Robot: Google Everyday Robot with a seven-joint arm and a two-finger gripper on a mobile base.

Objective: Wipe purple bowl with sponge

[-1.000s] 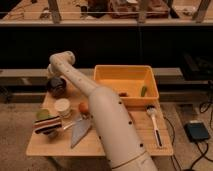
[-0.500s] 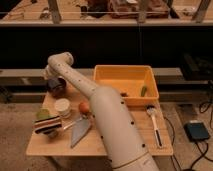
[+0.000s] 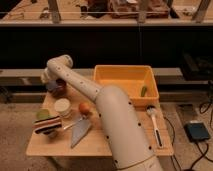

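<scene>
The purple bowl [image 3: 57, 89] sits at the far left corner of the wooden table [image 3: 120, 145], dark maroon and partly covered by my arm. My gripper [image 3: 50, 81] hangs down at the end of the white arm, right over or in the bowl's left side. The wrist hides its tips. The sponge is hidden from view.
An orange bin [image 3: 125, 80] with a small green item [image 3: 144, 91] stands at the back right. A white cup [image 3: 63, 106], an orange-red round item [image 3: 85, 108], a striped stack [image 3: 46, 125], a flat grey-blue pointed piece [image 3: 80, 132] and a white brush [image 3: 155, 125] lie on the table.
The arm's end has shifted slightly left at the purple bowl. Nothing else on the table has moved.
</scene>
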